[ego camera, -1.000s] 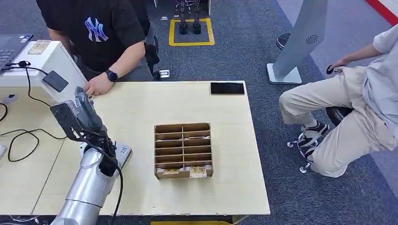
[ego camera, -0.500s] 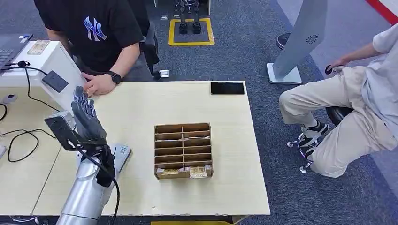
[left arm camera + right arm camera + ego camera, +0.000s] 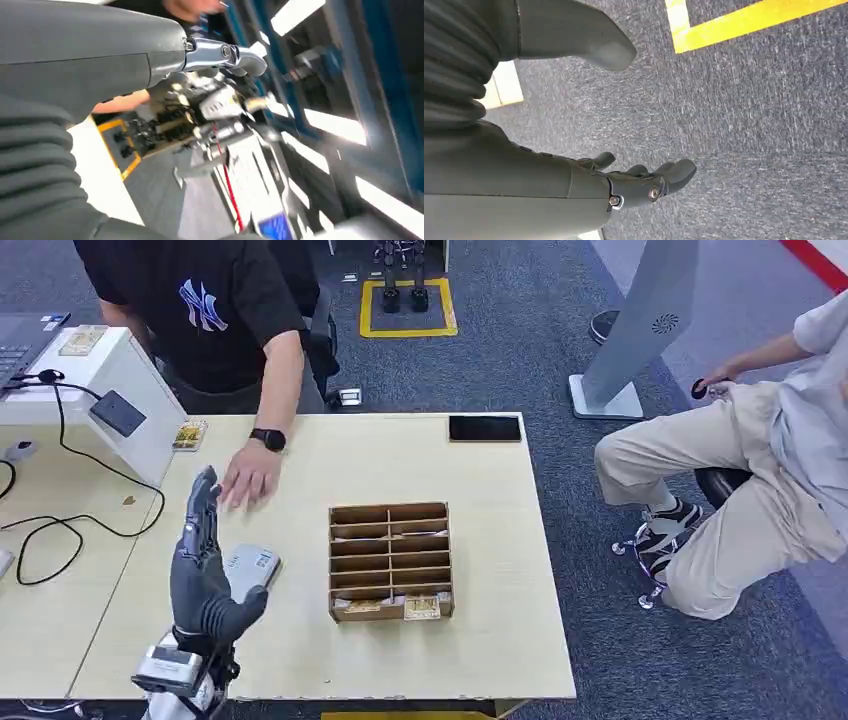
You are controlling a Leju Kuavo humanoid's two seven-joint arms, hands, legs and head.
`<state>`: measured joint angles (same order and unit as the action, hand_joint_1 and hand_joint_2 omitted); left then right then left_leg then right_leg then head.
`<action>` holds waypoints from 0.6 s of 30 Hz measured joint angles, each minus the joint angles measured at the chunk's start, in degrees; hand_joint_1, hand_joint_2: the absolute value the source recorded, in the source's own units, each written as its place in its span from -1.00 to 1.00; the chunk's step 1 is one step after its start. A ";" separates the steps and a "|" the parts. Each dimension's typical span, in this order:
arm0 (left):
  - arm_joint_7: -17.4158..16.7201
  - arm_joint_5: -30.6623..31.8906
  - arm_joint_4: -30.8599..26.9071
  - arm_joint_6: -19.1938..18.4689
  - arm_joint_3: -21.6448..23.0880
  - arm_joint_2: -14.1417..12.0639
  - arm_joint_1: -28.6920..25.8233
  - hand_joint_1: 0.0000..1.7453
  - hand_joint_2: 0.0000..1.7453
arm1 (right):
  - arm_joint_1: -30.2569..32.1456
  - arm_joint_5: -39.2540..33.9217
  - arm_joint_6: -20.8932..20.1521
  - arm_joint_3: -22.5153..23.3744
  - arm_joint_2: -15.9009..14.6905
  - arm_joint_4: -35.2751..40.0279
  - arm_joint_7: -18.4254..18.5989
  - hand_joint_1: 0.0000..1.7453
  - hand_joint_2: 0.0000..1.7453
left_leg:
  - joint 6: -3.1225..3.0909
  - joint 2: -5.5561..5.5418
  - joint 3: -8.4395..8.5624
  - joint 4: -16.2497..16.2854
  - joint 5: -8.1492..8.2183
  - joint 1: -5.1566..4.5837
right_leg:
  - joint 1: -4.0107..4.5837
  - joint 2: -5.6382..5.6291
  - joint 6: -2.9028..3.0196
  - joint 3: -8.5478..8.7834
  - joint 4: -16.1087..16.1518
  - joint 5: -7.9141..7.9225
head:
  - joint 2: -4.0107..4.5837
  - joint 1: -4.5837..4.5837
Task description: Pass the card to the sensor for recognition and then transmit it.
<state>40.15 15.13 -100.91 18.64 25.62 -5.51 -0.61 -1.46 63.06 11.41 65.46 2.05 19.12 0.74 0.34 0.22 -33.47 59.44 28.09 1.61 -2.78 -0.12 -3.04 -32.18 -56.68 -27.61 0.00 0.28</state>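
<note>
Standing upright above the table (image 3: pixel 480 640), the left hand (image 3: pixel 205 565) holds nothing, fingers straight; the right hand (image 3: pixel 624 182) hangs empty, fingers loose.

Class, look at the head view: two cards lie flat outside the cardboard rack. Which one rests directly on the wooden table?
The card beside the white sensor stand, near the person's hand. The other card lies up on the stand's top.
</note>
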 joint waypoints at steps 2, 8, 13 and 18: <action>0.00 2.48 -0.13 0.24 1.66 -1.16 -0.18 -1.00 1.00 | 0.00 0.06 0.02 0.37 -0.02 0.15 0.00 -1.00 1.00 | 0.00 0.00 0.00 0.00 0.00 0.00 | 0.00 0.00 0.00 0.00 0.00 0.00 | 0.00 -0.02; 0.00 3.05 -0.61 0.44 4.39 -3.12 -0.32 -1.00 1.00 | 0.00 0.06 0.00 1.16 -0.02 0.46 0.00 -1.00 1.00 | 0.00 0.00 0.00 0.00 0.00 0.00 | 0.00 0.00 0.01 0.01 -0.01 0.00 | 0.00 0.00; 0.00 5.29 -0.68 0.52 5.61 -4.06 -0.24 -1.00 1.00 | 0.00 0.61 0.04 1.33 -0.02 0.55 0.02 -1.00 1.00 | 0.00 0.00 0.00 0.00 0.00 0.00 | 0.00 0.00 0.00 0.00 0.00 0.00 | 0.00 0.00; -0.09 12.21 -0.48 2.58 8.57 -4.72 0.72 -1.00 1.00 | -0.05 1.94 0.09 1.35 -0.20 0.52 0.02 -1.00 1.00 | -0.01 0.00 0.00 0.00 0.00 0.00 | 0.00 0.00 0.00 -0.01 0.01 0.00 | 0.00 -0.02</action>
<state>40.06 27.35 -101.39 21.22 34.19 -10.23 0.10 -1.52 65.00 11.50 66.82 1.86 19.65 0.77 0.33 0.21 -33.47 59.45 28.10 1.61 -2.78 -0.12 -3.04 -32.19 -56.67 -27.61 0.00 0.26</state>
